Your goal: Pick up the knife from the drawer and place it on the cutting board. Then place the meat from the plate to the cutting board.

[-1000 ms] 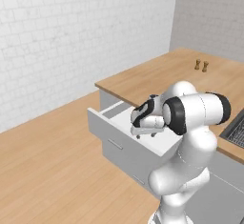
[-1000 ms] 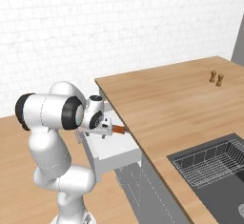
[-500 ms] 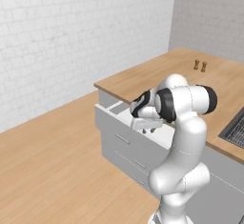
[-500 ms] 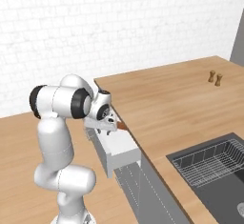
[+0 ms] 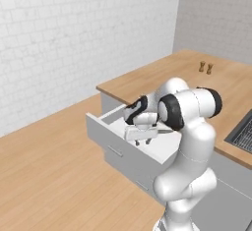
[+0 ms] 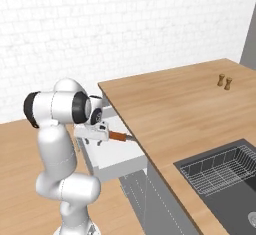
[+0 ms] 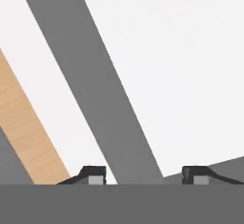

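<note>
The drawer (image 5: pixel 110 144) (image 6: pixel 117 166) stands pulled out from under the wooden counter, its white inside showing. In it lies the knife (image 6: pixel 118 136), reddish-orange handle toward my hand and grey blade (image 5: pixel 166 131) pointing to the counter. My gripper (image 5: pixel 142 140) (image 6: pixel 102 138) (image 7: pixel 145 174) hangs low inside the drawer, right at the handle's end; I cannot tell if it touches. In the hand view the fingertips (image 7: pixel 95 173) stand apart over the drawer's grey wall (image 7: pixel 109 99), with nothing between them. The cutting board, the meat and the plate are out of view.
The wooden counter (image 5: pixel 162 77) (image 6: pixel 175 104) runs behind and right of the drawer, with two small shakers (image 5: pixel 205 68) (image 6: pixel 224 81) at its far end. A dark sink with a wire rack (image 6: pixel 220 171) sits to the right. Wooden floor lies left of the drawer.
The arm's upper joints have risen and swung over the drawer, and the hand has sunk a little lower into it. The knife has moved outward with the drawer.
</note>
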Robot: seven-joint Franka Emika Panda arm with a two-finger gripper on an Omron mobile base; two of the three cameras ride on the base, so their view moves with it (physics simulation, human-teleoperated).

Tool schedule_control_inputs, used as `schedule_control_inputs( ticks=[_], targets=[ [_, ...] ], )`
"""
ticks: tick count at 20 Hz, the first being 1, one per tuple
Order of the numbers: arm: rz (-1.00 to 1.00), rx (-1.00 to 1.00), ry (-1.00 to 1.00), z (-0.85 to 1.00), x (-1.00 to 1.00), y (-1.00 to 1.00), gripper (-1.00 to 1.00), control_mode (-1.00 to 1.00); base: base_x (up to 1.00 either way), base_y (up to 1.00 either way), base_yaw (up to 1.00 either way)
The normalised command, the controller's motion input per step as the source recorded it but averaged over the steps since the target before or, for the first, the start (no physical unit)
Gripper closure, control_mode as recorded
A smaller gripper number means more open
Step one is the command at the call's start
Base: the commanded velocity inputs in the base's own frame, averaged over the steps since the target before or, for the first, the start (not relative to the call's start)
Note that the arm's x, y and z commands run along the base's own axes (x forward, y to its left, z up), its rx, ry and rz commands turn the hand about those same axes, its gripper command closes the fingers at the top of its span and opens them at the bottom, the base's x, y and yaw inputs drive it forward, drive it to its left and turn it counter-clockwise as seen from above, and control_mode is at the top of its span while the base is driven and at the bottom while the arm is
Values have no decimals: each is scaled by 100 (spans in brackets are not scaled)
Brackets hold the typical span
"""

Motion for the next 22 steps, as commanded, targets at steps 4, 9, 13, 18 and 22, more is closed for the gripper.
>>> schedule_control_inputs(
  ticks=[4,9,13,18,22],
  targets=[
    [13,0,4,-35,-96,100,-100,-100,0,0,0],
    [9,0,-6,7,-37,77,-100,-100,0,0,0],
    [0,0,-7,35,98,-3,-100,-100,0,0,0],
    [0,-2,0,1,100,-11,-100,-100,0,0,0],
    [5,-13,0,-3,52,-22,-100,-100,0,0,0]
  ],
)
